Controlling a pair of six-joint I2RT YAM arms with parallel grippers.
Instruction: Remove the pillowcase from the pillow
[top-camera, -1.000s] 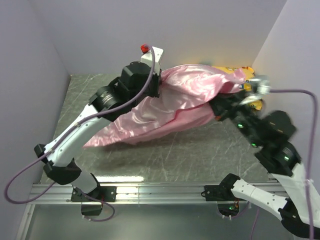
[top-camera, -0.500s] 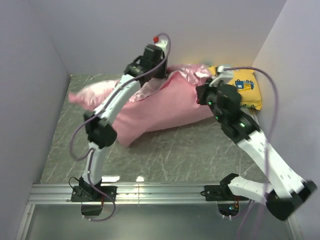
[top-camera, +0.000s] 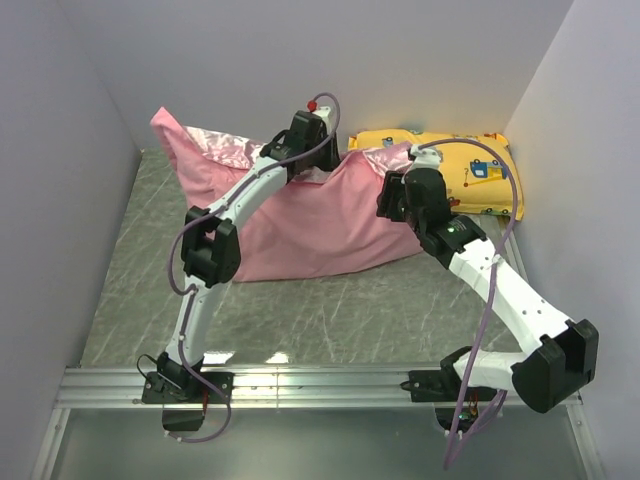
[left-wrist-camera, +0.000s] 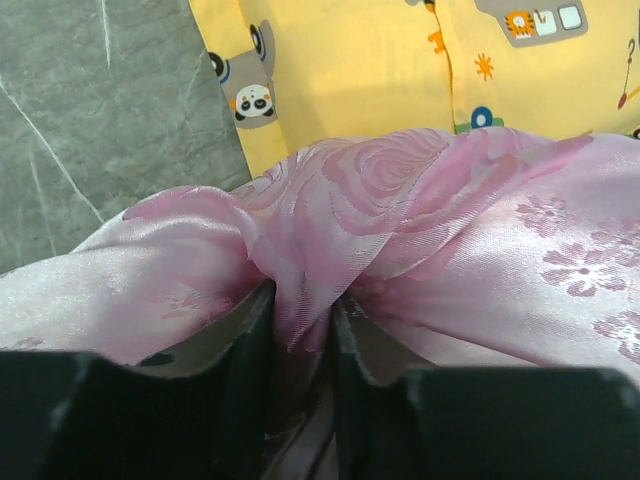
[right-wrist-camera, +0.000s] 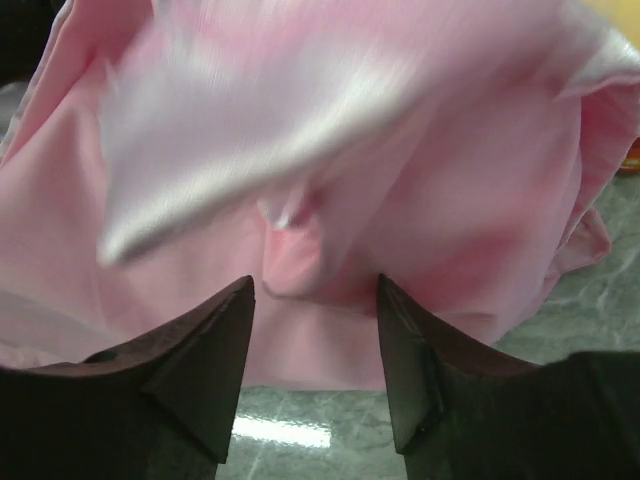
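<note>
1. Top external view: the pillowcase (top-camera: 320, 230) lies across the far middle of the desk (top-camera: 350, 300). It is a broad pink sheet with its lower edge resting on the grey surface.
2. Its far-left corner stands up near the back wall, and shiny paler folds gather along its top edge.
3. Its right end reaches the yellow cushion (top-camera: 455, 175), which lies in the far-right corner, and overlaps that cushion's left edge.
4. The left arm stretches out over the pink fabric, and the left hand (top-camera: 303, 170) sits at the top edge of the cover, near the middle.
5. In the left wrist view the left hand (left-wrist-camera: 300, 315) is clenched on a twisted ridge of the pillowcase (left-wrist-camera: 420, 220). The rose-patterned cloth is squeezed into the narrow gap between the 2 dark fingers (left-wrist-camera: 245, 360).
6. Beyond that fold, the yellow cushion (left-wrist-camera: 380, 70) with its cartoon vehicles and a patch of desk (left-wrist-camera: 90, 120) are visible.
7. The right hand (top-camera: 393, 200) is at the right end of the cover, just beside the cushion.
8. In the right wrist view the right hand (right-wrist-camera: 315, 290) is released, its 2 fingers (right-wrist-camera: 215, 350) spread apart. The blurred pink pillowcase (right-wrist-camera: 330, 140) fills the view just ahead of the tips, and contact cannot be judged.
9. The pillow is the yellow cushion, visible outside the cover.
</note>
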